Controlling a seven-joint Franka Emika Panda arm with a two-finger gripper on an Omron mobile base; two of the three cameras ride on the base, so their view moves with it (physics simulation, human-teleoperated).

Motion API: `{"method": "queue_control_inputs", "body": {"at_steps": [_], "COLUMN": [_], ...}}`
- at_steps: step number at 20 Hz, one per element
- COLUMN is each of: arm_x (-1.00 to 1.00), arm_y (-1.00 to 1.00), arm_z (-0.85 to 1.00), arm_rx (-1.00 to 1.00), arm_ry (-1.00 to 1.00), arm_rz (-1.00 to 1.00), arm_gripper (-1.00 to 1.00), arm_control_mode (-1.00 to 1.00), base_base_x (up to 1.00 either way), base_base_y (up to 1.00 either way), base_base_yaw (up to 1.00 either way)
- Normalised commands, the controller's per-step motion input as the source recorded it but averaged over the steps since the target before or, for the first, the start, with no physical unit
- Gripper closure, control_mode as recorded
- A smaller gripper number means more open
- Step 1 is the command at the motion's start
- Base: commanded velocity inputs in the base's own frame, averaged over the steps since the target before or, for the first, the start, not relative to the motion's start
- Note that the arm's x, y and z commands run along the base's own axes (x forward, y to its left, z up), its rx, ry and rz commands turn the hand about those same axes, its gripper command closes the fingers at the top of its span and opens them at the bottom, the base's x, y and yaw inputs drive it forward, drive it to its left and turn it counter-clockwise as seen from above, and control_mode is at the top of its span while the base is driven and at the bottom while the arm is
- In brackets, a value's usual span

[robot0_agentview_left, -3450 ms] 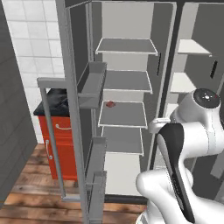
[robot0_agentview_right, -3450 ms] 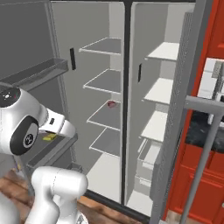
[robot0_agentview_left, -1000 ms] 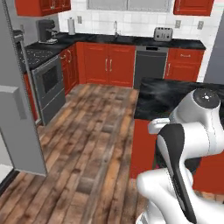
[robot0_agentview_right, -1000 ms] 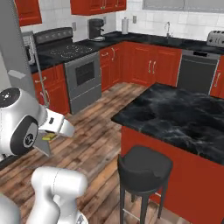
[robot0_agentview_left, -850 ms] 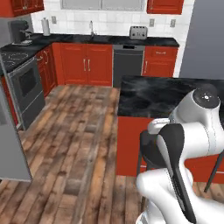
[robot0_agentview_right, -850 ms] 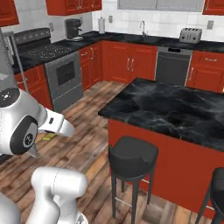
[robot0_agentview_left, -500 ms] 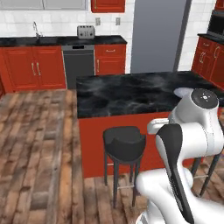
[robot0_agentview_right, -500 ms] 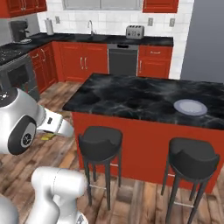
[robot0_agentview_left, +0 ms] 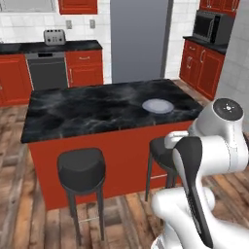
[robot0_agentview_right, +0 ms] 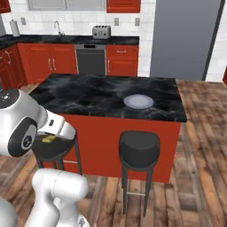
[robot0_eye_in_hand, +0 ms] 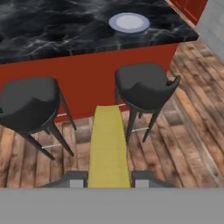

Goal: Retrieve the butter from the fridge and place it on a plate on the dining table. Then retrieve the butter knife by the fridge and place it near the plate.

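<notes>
The hand (robot0_eye_in_hand: 109, 177) is clenched on the butter (robot0_eye_in_hand: 108, 146), a pale-yellow stick whose long axis runs straight out from between the fingers toward the dining table's worktop (robot0_eye_in_hand: 57, 30) and the plate (robot0_eye_in_hand: 128, 22). The base has swung from the open fridge to face the island, so the fetch appears done and the placing lies ahead, across two dark stools (robot0_eye_in_hand: 144, 85).

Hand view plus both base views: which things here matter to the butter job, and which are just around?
Job:
- butter, held in the gripper
- plate, bare, on the dining table

Around:
- stools
- toaster
- dishwasher
- microwave
</notes>
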Motion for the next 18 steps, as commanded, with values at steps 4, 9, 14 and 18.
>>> {"method": "queue_control_inputs", "body": {"at_steps": [4,9,14,18], "arm_x": [0.0,0.0,0.0,0.0], "arm_y": [0.0,0.0,0.0,0.0], "arm_z": [0.0,0.0,0.0,0.0], "arm_rx": [0.0,0.0,0.0,0.0], "arm_ry": [0.0,0.0,0.0,0.0], "arm_rz": [0.0,0.0,0.0,0.0], "arm_gripper": [1.0,1.0,1.0,1.0], "arm_control_mode": [1.0,1.0,1.0,1.0], "base_base_x": [0.39,0.51,0.69,0.62], "base_base_y": [-0.99,-0.86,-0.07,0.19], "base_base_yaw": [0.04,0.11,0.04,0.0]}}
